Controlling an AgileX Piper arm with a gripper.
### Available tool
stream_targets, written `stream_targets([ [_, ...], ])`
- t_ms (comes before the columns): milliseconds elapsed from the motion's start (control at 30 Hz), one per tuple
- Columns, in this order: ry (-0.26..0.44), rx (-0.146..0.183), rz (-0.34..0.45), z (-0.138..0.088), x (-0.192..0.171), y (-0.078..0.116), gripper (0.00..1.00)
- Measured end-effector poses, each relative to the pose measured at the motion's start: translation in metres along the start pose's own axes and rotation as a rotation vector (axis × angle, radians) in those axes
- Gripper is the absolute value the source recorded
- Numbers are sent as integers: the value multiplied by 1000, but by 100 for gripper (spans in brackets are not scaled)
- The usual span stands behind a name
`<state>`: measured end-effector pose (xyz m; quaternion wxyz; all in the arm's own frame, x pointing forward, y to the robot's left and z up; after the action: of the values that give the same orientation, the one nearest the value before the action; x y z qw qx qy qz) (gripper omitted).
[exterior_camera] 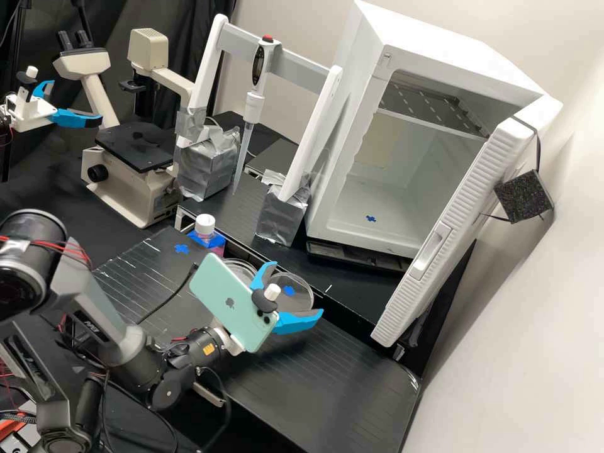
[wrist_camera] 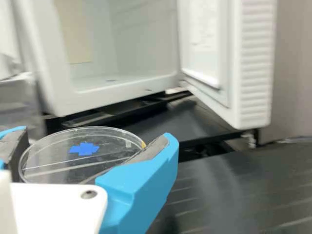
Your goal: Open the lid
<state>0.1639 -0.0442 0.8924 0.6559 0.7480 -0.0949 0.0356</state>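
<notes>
Pale wall and dark drapes are rising behind the black bench, where the pincer is hanging above a dark, ribbed platform. Its two blue fingers are holding the clear round lid by opposite edges, and the lid, bearing a blue mark, is sitting between them. It is touching nothing underneath.

Just behind the pincer, a mint-green phone is leaning over the wrist. Past the phone's upper edge, a clear round dish is peeking out beside the lid, partly hidden. Near that dish, a small white-capped bottle is standing upright, wrapped in blue.

Farther off, a pipette is hanging upright from a white stand, a microscope is standing on one side, and a white cabinet is gaping on the other, its door swung open.
</notes>
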Motion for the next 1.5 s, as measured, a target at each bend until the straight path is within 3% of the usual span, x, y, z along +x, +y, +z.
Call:
stream_targets([
  [200,-54,30,10,16,11,3,0],
  [633,-76,-39,-27,28,22,-10,0],
  [1500,-55,-54,-39,16,9,-19,0],
])
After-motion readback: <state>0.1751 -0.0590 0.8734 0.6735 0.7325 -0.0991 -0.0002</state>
